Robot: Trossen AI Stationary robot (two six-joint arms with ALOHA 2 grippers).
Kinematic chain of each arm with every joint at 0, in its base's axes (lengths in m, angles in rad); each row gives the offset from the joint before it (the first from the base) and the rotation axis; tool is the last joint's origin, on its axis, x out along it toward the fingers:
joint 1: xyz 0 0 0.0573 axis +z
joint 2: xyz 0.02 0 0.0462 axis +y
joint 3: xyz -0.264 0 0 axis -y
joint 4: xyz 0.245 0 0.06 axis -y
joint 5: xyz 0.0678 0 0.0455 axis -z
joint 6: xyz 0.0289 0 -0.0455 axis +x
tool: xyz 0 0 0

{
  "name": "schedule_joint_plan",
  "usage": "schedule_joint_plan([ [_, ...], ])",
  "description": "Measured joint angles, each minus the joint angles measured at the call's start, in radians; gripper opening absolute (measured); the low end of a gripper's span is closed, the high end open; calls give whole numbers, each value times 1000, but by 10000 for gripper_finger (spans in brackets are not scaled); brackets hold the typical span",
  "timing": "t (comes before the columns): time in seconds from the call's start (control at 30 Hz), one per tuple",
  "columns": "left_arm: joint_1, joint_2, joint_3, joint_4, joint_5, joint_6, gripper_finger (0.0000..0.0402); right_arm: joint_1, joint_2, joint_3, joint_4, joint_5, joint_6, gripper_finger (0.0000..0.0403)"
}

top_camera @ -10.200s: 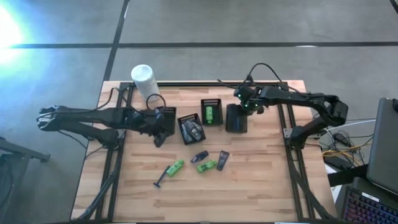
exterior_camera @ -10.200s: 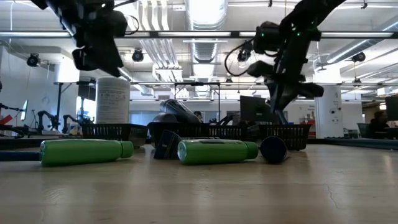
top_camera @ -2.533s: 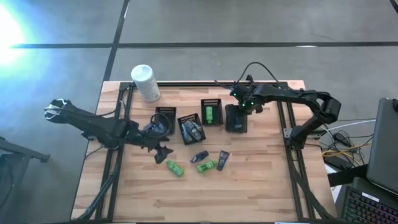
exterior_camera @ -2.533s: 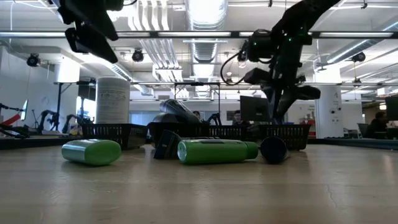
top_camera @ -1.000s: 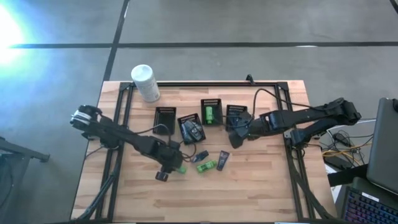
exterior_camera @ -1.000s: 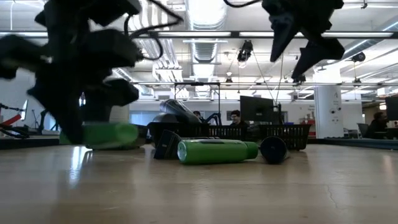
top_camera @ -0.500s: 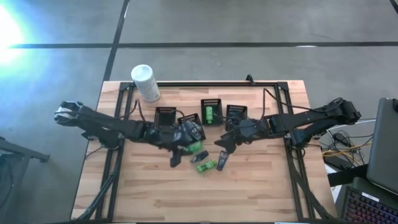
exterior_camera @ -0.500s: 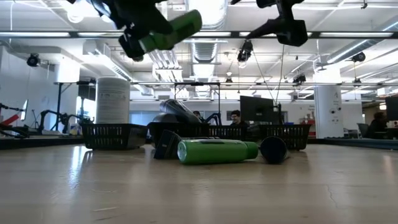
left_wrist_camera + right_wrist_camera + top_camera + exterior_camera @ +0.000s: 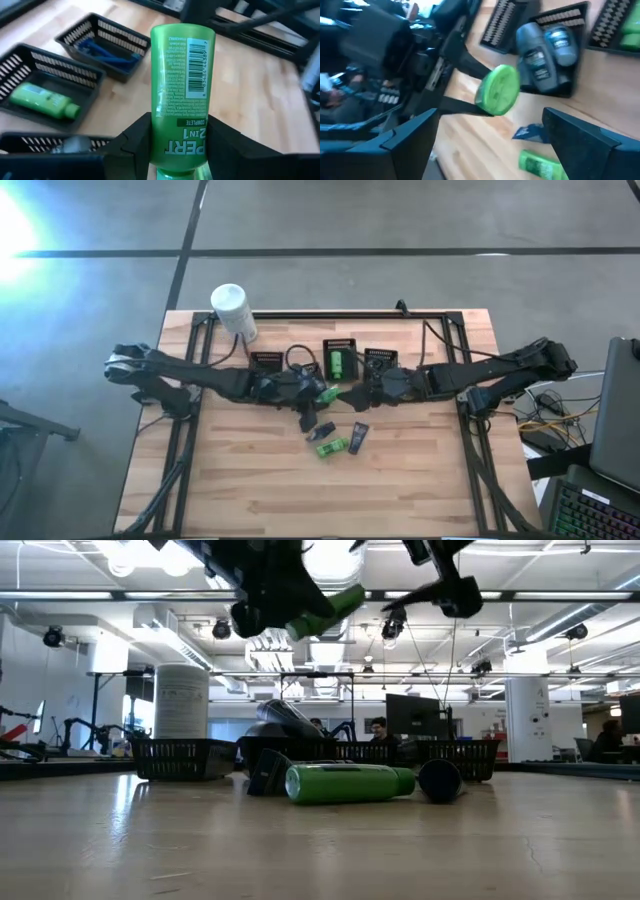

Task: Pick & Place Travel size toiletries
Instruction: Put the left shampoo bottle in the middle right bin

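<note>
The left gripper (image 9: 177, 145) has its fingers squeezed shut on a green bottle (image 9: 181, 80). It holds the bottle up in the air, above the middle of the table (image 9: 420, 490). The bottle sticks straight out from the fingers, long way forward, with its base pointing away from the arm. In the high view, the bottle (image 9: 324, 394) is just near of the basket with the other green bottle (image 9: 338, 363), and only a little to its left. So the basket (image 9: 340, 345) lies a short way farther and to the right of the held bottle. That looks like where the bottle should go, and the left arm is the one to carry it.

The right gripper (image 9: 485, 145) has its fingers spread wide with nothing in them. It hangs near the middle too, right beside the held bottle.

One more green bottle (image 9: 331, 447) and a dark tube (image 9: 358, 436) lie on the table, nearer than both grippers. The right arm is closer to those two.
</note>
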Motion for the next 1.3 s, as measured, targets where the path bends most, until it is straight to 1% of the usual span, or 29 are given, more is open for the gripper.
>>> schedule_joint_plan([
  [0.1,21,54,48,-2,-27,-21,150,-10,27,-1,2,37,7,350],
  [0.23,58,97,99,0,-38,-102,150,-13,37,0,3,114,29,336],
  [0.33,86,102,107,1,-38,-137,150,-23,37,0,3,119,32,329],
  [0.5,117,83,103,9,-19,-123,151,-59,43,-7,4,149,54,327],
  [0.57,123,74,104,12,9,-112,151,-78,46,-8,3,157,55,327],
  [0.7,128,73,104,23,30,-109,151,-109,45,-8,9,157,49,326],
  [0.87,133,70,104,37,35,-108,151,-126,47,-10,47,153,40,324],
  [1.0,140,70,103,37,36,-109,151,-129,78,-10,62,156,41,323],
  [1.1,144,70,103,39,43,-104,151,-133,102,-10,94,149,42,308],
  [1.3,146,70,102,22,44,-103,151,-135,123,-10,140,152,41,260],
])
